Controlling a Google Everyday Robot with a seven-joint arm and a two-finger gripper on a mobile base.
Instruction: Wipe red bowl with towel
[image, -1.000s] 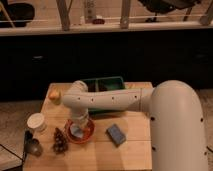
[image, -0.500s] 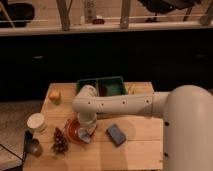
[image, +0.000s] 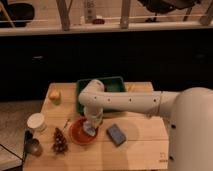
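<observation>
The red bowl (image: 80, 133) sits on the wooden table near its front left. My gripper (image: 91, 125) points straight down into the bowl's right side. It is shut on the towel (image: 90, 131), a small pale cloth pressed against the bowl's inner surface. The white arm reaches in from the right, bends above the green tray, and hides part of the bowl's back rim.
A green tray (image: 116, 83) stands behind the bowl under the arm. A dark blue block (image: 116, 134) lies just right of the bowl. A white cup (image: 36, 121), a pine cone (image: 60, 141) and a metal object (image: 33, 146) are at the left. A yellow item (image: 54, 95) sits at the back left.
The arm's elbow has swung to the right over the green tray. The gripper has shifted slightly right inside the bowl with the towel.
</observation>
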